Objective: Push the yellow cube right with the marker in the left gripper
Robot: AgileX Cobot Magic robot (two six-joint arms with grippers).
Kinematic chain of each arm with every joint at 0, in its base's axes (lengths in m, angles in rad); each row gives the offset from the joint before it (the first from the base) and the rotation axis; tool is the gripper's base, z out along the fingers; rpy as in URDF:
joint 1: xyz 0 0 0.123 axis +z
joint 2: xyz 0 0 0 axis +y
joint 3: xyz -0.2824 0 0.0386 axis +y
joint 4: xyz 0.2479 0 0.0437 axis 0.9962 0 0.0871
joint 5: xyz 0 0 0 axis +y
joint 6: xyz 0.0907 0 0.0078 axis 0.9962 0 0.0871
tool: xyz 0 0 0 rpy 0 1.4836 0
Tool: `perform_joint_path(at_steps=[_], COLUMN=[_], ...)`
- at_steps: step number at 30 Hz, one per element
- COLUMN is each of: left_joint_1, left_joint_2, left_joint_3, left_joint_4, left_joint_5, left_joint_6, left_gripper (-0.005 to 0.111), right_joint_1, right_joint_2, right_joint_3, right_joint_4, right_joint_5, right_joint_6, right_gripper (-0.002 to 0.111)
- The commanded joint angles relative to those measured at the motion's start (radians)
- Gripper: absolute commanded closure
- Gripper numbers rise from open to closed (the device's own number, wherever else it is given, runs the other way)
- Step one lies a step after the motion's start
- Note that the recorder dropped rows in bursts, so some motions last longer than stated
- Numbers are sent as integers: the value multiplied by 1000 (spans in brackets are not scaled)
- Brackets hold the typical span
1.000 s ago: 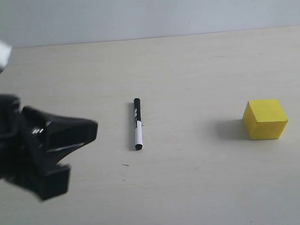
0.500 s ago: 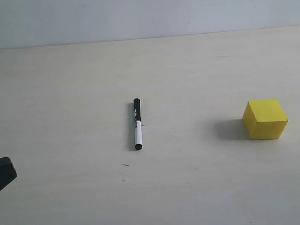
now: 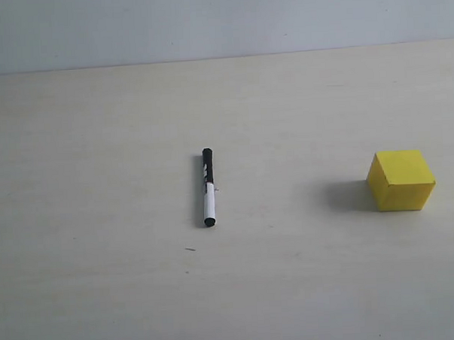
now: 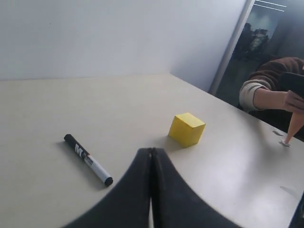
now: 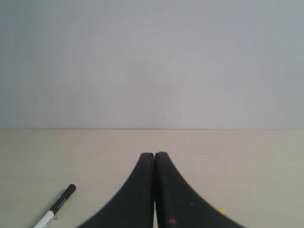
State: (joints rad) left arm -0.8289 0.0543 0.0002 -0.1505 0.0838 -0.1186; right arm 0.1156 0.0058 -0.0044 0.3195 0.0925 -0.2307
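The marker (image 3: pixel 208 187) and yellow cube (image 3: pixel 401 180) rest on a pale matte surface (image 3: pixel 98 145).
The slim white-and-black barrel lies flat, well left of the sharp-edged block; the left gripper (image 4: pixel 151 156) and right gripper (image 5: pixel 155 159) have their jaws pressed together.

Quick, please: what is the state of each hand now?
Left hand: closed, holding nothing; the marker lies on the table.
Right hand: closed, holding nothing.

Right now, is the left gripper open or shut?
Shut and empty: the left gripper has its tips pressed together, no gap; the marker lies loose.
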Motion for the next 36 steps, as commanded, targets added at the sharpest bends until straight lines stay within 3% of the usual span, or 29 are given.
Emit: perform_joint_path(at_steps=[1,13,17,21,23,26,29,33,36], left_joint_1=[2,4,10,10,10,12,12,12,12], left_joint_2=[-54,-54,-54,-54,-54,-54,-54,-54,-54], left_joint_3=[0,0,0,0,0,0,0,0,0], left_joint_4=[9,43,26,-172,-208,-66,20,-156,-213], left_joint_5=[32,-1,85,301,303,156,107,308,328], left_joint_6=[12,50,32,-159,-139,-25,41,-71,-71], left_gripper=[107,107,107,107,107,107,107,107,107], right_joint_1=[2,2,2,2,2,2,2,2,2], right_joint_2=[-6,-6,-6,-6,-6,-6,-6,-6,-6], right_joint_3=[4,4,4,4,4,4,4,4,4], right_joint_4=[-6,-6,-6,-6,-6,-6,-6,-6,-6], right_joint_5=[-5,-5,-5,-5,-5,-5,-5,-5,-5], right_joint_6=[-3,-3,-3,-3,-3,-3,-3,-3,-3], right_gripper=[108,108,108,108,108,108,108,108,108])
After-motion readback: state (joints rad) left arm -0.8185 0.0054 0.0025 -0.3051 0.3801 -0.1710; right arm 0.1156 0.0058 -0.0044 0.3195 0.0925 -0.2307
